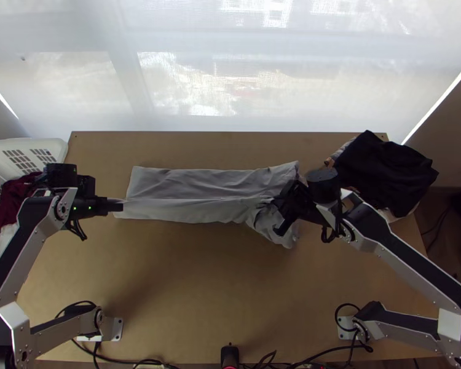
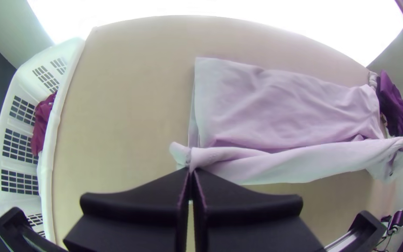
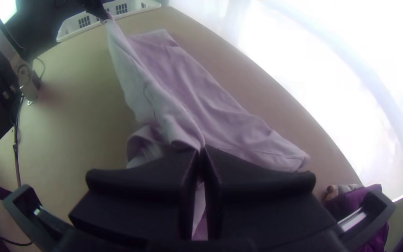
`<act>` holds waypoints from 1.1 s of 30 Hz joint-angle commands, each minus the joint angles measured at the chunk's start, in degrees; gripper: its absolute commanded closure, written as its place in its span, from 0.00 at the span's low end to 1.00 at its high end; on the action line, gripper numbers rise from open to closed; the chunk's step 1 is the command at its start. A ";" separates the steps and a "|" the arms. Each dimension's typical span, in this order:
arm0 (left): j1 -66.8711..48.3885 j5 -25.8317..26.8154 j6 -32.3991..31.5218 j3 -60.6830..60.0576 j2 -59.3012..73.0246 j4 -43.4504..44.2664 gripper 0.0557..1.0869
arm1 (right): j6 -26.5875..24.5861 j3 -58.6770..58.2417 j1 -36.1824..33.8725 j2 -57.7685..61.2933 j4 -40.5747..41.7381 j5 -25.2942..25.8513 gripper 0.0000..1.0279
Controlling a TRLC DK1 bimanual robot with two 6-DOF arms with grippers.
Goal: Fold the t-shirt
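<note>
The pale grey, soft cloth T-shirt (image 1: 200, 181) lies as a long band across the middle of the light wooden table (image 1: 187, 277), with its near strip pulled up between your two grippers and the end by the right one rumpled. Your left gripper (image 2: 191, 171) is clenched on one end of that strip, and your right gripper (image 3: 203, 149) pinches the other end, by the rumpled part.

The step looks like a lengthwise fold, roughly midway through the job. Draw the strip lightly taut first, then carry both ends together towards the far edge, level and at one pace, or the fold will likely skew. Lower before you release, and mind the loose folds by the right gripper, which may tuck under. The white slatted plastic basket (image 2: 64, 107) stands beyond the left end, the black bunched cloth (image 1: 384, 169) beyond the right
</note>
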 commanded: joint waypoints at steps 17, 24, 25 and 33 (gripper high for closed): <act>-2.73 -1.27 -0.58 21.08 20.54 2.07 0.97 | -4.79 16.61 -10.97 20.33 0.21 -3.55 0.97; -2.73 -2.24 -0.06 26.70 27.04 3.13 0.97 | -6.02 22.67 -13.08 27.27 0.21 -3.55 0.97; -2.73 -2.41 0.03 27.41 27.92 3.22 0.97 | -6.28 23.73 -13.43 28.24 0.21 -3.55 0.97; -2.99 -2.50 0.12 32.33 34.34 3.31 0.97 | -7.42 30.76 -14.22 36.24 -0.76 -3.55 0.97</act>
